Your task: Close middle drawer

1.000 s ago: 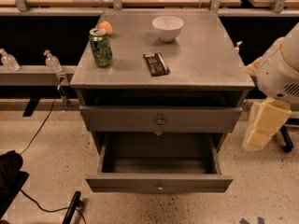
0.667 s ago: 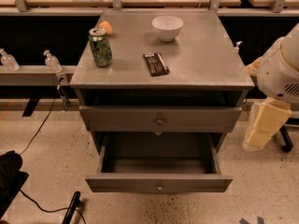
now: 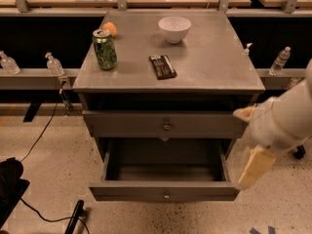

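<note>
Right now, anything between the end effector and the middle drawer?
Nothing: in the camera view the end effector hangs beside the open middle drawer's right front corner.

No legible text — can, wrapper unreadable; gripper lower right.

The tool has swung left (now by the middle drawer).

Grey cabinet top carries can, orange, bowl, dark bar; tool hangs lower right.
</note>
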`<state>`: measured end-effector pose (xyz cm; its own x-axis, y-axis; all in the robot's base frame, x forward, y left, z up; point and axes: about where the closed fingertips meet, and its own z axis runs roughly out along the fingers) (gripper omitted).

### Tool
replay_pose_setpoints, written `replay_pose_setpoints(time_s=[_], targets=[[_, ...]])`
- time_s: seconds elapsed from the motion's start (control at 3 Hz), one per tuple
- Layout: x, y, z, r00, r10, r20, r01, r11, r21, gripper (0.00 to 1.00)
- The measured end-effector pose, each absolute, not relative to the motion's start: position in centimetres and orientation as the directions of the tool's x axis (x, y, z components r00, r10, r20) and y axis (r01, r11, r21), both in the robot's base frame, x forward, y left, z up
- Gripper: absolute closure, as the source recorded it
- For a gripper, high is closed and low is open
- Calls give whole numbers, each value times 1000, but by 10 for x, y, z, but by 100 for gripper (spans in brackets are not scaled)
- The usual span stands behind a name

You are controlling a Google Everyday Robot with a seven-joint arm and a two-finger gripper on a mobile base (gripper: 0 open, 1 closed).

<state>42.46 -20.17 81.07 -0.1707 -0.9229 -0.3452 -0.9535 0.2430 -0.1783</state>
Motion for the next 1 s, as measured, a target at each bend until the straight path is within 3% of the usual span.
replay_pose_setpoints(time_s=[0.33, 0.67, 1.0], targets=[[420, -187, 720, -120, -894, -433, -973, 192, -127, 0], [444, -185, 694, -99, -882, -461, -962, 204, -183, 0], [441, -183, 677, -116, -883, -454, -971, 198, -136, 0]])
